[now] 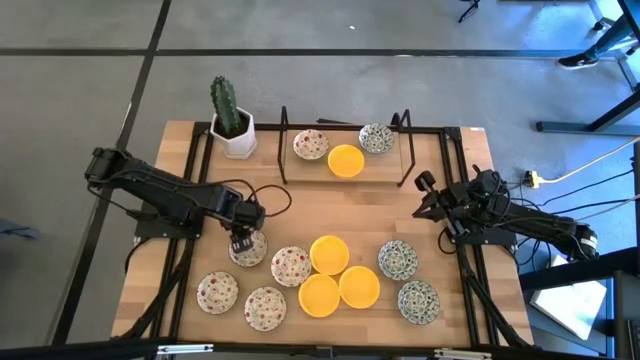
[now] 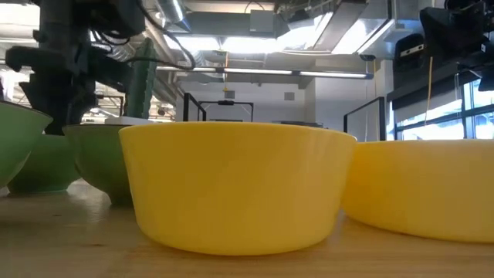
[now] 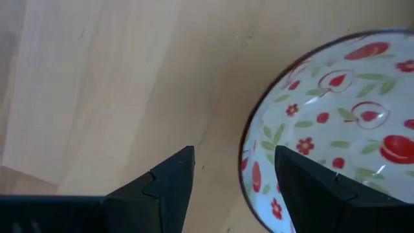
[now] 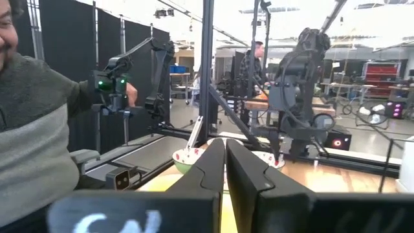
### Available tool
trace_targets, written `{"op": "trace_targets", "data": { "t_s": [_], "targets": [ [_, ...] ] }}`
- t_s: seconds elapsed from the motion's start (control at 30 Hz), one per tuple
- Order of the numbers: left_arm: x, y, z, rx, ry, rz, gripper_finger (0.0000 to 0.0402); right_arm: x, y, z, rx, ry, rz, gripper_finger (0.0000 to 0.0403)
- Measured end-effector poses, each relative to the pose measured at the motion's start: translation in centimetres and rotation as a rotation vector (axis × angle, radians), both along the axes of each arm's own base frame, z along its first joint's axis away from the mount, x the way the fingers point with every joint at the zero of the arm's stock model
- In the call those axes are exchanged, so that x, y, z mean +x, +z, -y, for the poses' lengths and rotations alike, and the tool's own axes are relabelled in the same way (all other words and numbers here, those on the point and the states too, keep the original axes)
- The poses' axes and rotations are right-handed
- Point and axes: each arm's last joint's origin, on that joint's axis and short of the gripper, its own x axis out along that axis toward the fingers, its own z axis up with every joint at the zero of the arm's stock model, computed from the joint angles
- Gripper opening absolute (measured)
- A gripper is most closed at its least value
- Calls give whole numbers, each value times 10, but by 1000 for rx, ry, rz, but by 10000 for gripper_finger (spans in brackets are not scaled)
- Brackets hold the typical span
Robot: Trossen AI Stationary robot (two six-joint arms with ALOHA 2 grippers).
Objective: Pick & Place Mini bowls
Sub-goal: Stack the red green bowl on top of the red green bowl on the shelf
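Observation:
Several mini bowls stand on the wooden table. In the near row are red-floral bowls (image 1: 291,266), yellow bowls (image 1: 329,254) and green-blue bowls (image 1: 397,259). My left gripper (image 1: 243,240) points down, open, over the left edge of one red-floral bowl (image 3: 336,129). One finger (image 3: 171,184) stands outside the rim (image 3: 249,152) over bare wood, and the other (image 3: 310,188) stands over the bowl's inside. I see no touch. My right gripper (image 4: 225,162) is shut and raised at the table's right (image 1: 425,186), holding nothing.
At the back, three more bowls (image 1: 346,161) sit within a black wire rack (image 1: 405,150). A white square cactus pot (image 1: 232,128) stands at the back left. Black frame rails (image 1: 195,180) run along the table's sides. A person (image 4: 32,129) stands beyond the table.

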Motion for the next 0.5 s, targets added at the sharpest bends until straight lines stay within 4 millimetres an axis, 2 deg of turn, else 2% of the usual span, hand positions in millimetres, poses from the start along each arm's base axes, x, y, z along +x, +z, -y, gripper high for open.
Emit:
{"op": "trace_targets", "data": {
  "t_s": [0.37,0.5],
  "targets": [
    [0,-22,-4,-11,-5,76,207,0,-1,1,1,-26,-1,18],
    [-3,-26,-5,-4,0,63,180,0,-1,1,3,-26,-1,18]
  ]
}}
